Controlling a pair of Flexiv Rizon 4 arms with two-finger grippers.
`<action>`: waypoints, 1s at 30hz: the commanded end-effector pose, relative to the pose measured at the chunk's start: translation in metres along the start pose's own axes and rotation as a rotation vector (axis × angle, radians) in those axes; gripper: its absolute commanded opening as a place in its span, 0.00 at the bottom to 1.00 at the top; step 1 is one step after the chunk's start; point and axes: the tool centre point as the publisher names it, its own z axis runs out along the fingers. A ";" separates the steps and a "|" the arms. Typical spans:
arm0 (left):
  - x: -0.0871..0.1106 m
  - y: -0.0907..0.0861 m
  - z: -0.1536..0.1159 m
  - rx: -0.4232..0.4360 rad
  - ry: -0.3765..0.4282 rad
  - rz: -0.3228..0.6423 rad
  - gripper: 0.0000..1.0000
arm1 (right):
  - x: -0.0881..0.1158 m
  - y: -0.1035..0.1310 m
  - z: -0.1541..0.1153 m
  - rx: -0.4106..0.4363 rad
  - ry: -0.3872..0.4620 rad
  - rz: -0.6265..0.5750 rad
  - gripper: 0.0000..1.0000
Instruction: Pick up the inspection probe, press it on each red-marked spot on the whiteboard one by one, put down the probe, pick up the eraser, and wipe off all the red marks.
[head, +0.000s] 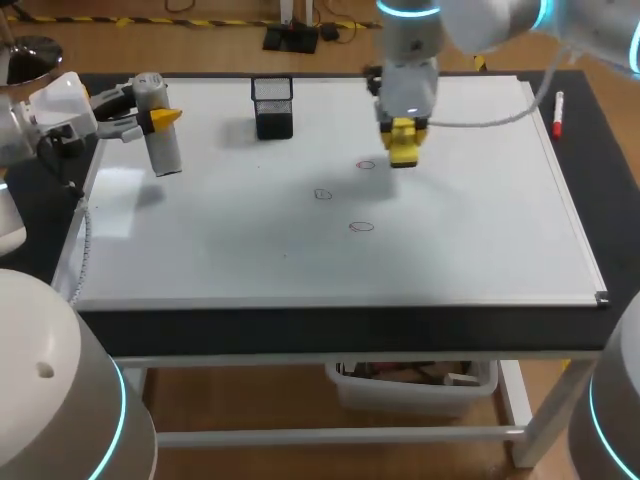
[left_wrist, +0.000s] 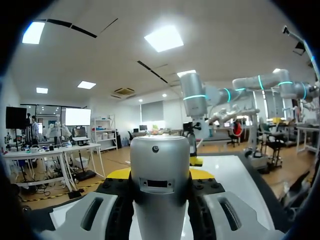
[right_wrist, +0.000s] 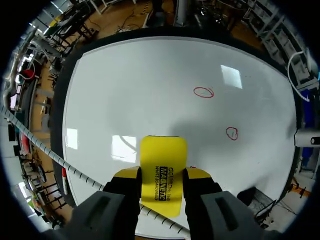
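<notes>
My left gripper (head: 152, 116) is at the whiteboard's (head: 460, 230) far left edge, shut on the silver cylindrical probe (head: 163, 145), which stands upright. The left wrist view shows the probe (left_wrist: 160, 185) filling the gap between the fingers. My right gripper (head: 403, 128) is over the middle back of the board, shut on the yellow eraser (head: 404, 151). The eraser (right_wrist: 162, 170) sits between the yellow tips well above the board. Three red circles (head: 365, 165) (head: 322, 194) (head: 361, 227) are drawn mid-board; the nearest lies just left of the eraser. Two circles (right_wrist: 203, 92) (right_wrist: 231, 133) show ahead of the right gripper.
A black mesh pen holder (head: 273, 107) stands at the back of the board, between the two grippers. A red marker (head: 558, 112) lies beyond the board's right edge. The board's front strip is bare white surface.
</notes>
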 end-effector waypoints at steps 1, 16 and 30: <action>0.001 -0.001 0.000 0.000 -0.005 0.003 0.00 | -0.038 0.002 -0.004 0.020 0.088 -0.029 0.00; 0.001 -0.001 0.000 0.000 -0.005 0.003 0.00 | -0.078 0.021 -0.015 0.053 0.074 -0.160 0.00; 0.001 -0.001 0.000 0.000 -0.005 0.003 0.00 | -0.078 0.026 -0.008 0.040 0.078 -0.160 0.00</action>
